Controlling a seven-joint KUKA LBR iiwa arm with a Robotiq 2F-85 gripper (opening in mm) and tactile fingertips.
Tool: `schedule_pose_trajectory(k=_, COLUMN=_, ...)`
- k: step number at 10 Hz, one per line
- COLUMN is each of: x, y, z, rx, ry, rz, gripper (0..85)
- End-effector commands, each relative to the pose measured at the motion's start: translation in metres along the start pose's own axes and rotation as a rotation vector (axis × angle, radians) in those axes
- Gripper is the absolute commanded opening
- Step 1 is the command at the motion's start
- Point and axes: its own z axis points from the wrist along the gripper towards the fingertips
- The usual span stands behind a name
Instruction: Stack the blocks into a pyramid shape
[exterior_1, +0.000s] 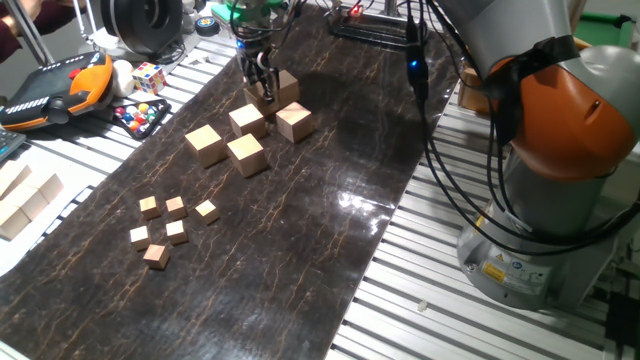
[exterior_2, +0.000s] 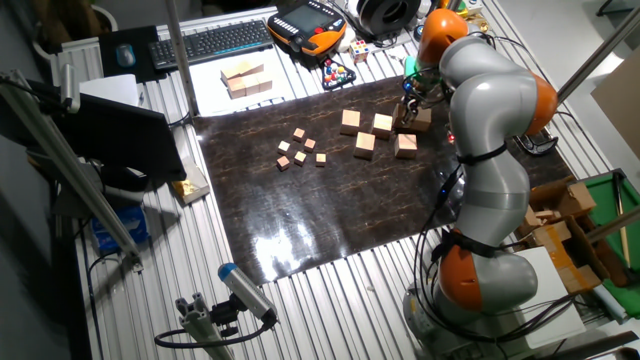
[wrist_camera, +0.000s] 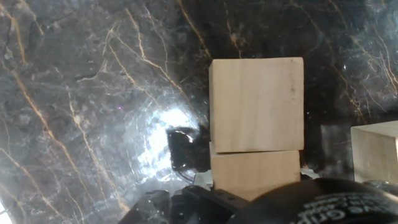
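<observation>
Wooden blocks (wrist_camera: 255, 104) square-on, two touching end-to-end

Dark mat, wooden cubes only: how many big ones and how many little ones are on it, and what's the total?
Large wooden blocks: 6
Small wooden cubes: 6
Total: 12
</observation>
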Motion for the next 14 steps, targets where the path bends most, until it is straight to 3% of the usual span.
schedule_pose_trajectory(k=1, x=0.0, y=0.0, z=0.0, rx=-0.002, ry=-0.001, rz=0.0, gripper=24.7)
schedule_pose_trajectory(k=4, x=0.0, y=0.0, z=0.0, rx=-0.013, ry=-0.007, rz=0.012, gripper=50.0)
schedule_pose_trajectory(k=6, x=0.0, y=0.0, z=0.0, rx=-0.017, ry=-0.007, rz=0.015, gripper=75.7)
schedule_pose_trajectory(k=9, x=0.001, y=0.0, z=-0.001, rx=-0.017, ry=-0.008, rz=0.017, gripper=85.0)
schedule_pose_trajectory(k=12, x=0.007, y=-0.002, z=-0.019, rx=-0.016, ry=-0.023, rz=0.02, gripper=85.0)
schedule_pose_trajectory(k=14, x=0.014, y=-0.006, z=-0.028, rx=-0.005, ry=-0.014, rz=0.037, gripper=85.0)
